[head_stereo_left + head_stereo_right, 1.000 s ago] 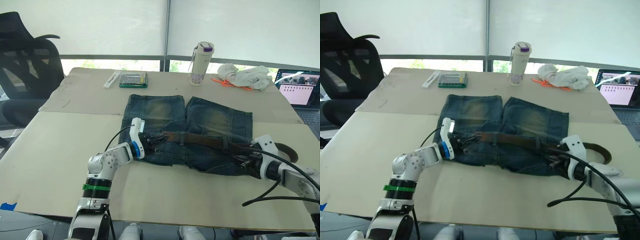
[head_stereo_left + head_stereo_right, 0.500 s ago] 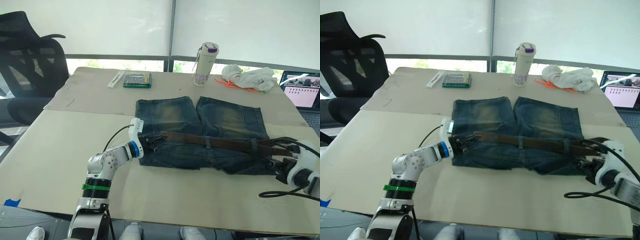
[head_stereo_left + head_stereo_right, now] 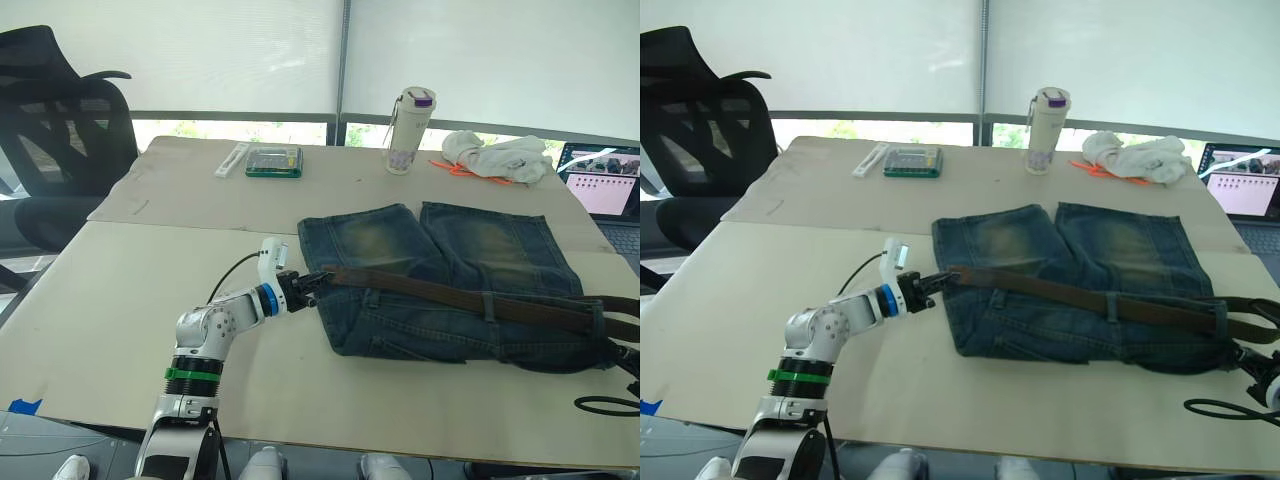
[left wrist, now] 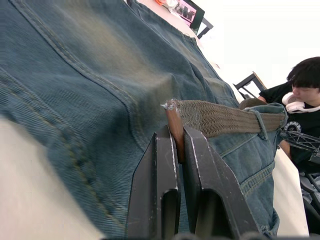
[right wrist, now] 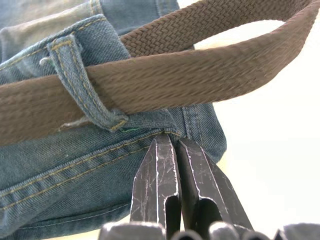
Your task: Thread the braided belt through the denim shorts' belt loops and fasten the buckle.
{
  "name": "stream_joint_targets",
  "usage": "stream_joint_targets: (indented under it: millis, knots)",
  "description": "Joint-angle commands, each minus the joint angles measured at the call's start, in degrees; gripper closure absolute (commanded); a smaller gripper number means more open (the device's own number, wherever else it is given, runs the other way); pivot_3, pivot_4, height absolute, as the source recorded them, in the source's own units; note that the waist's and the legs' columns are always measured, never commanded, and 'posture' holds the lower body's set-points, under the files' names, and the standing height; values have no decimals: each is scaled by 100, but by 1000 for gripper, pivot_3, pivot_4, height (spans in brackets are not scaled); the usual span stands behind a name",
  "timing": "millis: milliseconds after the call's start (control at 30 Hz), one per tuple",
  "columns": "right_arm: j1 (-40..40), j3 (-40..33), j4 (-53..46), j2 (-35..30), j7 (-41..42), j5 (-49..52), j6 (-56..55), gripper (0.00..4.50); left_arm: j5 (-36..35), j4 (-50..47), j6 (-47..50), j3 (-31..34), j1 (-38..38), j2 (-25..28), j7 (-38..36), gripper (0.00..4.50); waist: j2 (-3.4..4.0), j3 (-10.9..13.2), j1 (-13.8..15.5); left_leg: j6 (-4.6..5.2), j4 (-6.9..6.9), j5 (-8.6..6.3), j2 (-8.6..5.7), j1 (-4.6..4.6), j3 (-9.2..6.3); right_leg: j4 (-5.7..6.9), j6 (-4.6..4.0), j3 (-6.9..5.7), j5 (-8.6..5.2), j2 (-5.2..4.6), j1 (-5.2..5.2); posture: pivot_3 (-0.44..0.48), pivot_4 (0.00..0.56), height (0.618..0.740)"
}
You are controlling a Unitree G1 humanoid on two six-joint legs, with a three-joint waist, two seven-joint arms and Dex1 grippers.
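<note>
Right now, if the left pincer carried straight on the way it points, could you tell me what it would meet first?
The left pincer is already shut on the tip of the belt. Pushed further, it would probably run into the shorts right behind, along the waistband.

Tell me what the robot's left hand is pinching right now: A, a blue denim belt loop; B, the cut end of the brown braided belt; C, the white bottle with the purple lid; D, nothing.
B: in the left wrist view the left hand has its black fingers closed on the frayed end of the brown braided belt, over the blue denim shorts.
</note>
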Motion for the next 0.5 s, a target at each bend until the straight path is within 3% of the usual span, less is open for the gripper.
stream_joint_targets:
  millis: [33,500]
  knots:
    - [152,-487,-259,-16,-74,-4,69,4482,18,-15,-149,7,-152,20,-97,4500,0,0,-4,0,0,0,0,0,0,0,0,0,0,0,0,0,150,737]
    - [488,-659,-599,-161,124,-112,-86,4482,57,39,-181,-32,-187,11,-170,4500,5,-3,-12,0,0,0,0,5,0,-5,1,1,0,0,8,0,150,737]
